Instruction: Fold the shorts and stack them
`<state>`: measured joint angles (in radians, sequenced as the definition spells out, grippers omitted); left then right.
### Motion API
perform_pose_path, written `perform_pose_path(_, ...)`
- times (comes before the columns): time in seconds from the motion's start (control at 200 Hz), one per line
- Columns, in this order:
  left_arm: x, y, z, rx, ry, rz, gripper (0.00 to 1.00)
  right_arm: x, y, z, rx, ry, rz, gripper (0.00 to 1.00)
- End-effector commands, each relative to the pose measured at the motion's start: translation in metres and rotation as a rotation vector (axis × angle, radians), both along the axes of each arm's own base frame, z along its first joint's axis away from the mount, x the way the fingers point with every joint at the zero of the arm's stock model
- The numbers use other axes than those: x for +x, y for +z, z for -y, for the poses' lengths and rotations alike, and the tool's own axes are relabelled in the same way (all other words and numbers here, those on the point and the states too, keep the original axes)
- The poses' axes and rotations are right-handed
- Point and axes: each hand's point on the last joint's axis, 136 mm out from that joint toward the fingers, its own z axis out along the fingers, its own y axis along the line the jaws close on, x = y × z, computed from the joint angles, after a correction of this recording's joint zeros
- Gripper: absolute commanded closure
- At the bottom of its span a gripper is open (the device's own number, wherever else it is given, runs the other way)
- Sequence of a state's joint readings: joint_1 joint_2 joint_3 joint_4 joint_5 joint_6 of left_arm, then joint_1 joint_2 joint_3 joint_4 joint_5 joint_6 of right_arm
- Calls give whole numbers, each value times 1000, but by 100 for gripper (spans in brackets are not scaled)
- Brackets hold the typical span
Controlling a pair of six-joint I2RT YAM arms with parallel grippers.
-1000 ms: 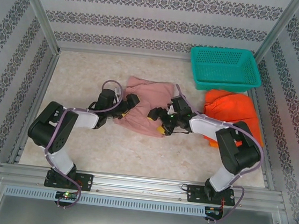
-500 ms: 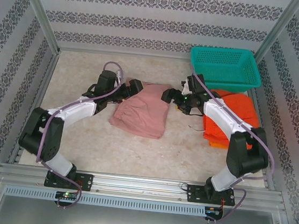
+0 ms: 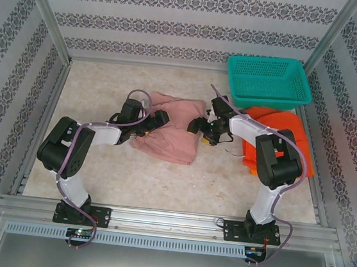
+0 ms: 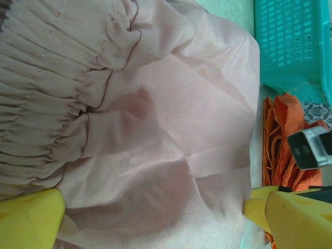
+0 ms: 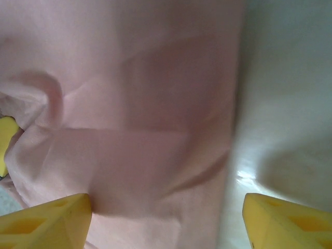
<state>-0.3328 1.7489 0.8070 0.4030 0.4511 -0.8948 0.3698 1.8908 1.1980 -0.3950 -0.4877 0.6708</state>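
Two robot arms work a pair of dusty pink shorts (image 3: 172, 136) lying mid-table (image 3: 96, 176), the left gripper (image 3: 157, 119) at the garment's left edge and the right gripper (image 3: 203, 131) at its right edge, both low over the cloth. Each wrist view shows yellow fingers (image 5: 46, 220) standing well apart with pink fabric between them and nothing pinched yet. The step in hand looks like taking hold for a fold. It would go best if each pair of jaws closes on the very edge and catches every layer. The arms would then lift together with even tension and lay the flap over rather than drag it, since cloth this light will slide and bunch. The shorts are thin and smooth with a faint sheen, crossed by soft creases. Their gathered elastic waistband (image 4: 36, 104) puckers into tight ridges and makes that end thicker and springier than the legs. Red-orange shorts, coarser in weave, lie near the table's right edge, just in front of a rigid teal plastic mesh basket (image 3: 269, 102).
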Motion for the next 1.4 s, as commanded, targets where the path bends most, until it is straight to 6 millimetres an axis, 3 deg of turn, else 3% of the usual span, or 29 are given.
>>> perform_pose_path(0.0, -31, -57, -13, 64, 24, -180, 0, 5, 1, -22, 43, 19, 8, 27)
perform_pose_path(0.095, -33, -58, -14, 63, 25, -182, 0, 8, -7, -25, 27, 14, -3, 31)
perform_pose_path(0.17, -33, -55, -14, 60, 25, -176, 0, 11, -9, -26, 27, 7, -6, 40)
perform_pose_path(0.325, -31, -40, -12, 40, 27, -148, 0, 14, -4, -22, -29, 25, 26, 73)
perform_pose_path(0.46, -28, -8, -11, 5, 25, -71, 0, 14, 16, 4, -174, 51, 88, 100)
perform_pose_path(0.629, -30, 30, -13, -46, 24, 11, 0, -5, 53, 56, -434, 128, 122, 100)
perform_pose_path(0.834, -39, 58, -22, -29, 33, 88, 0, -37, 107, 119, -717, 318, 137, 100)
perform_pose_path(1.019, -46, 60, -24, -43, 38, 101, 0, -46, 159, 176, -846, 314, 146, 100)
perform_pose_path(1.399, -48, 53, -21, -82, 30, 94, 0, -50, 240, 234, -887, 141, 219, 100)
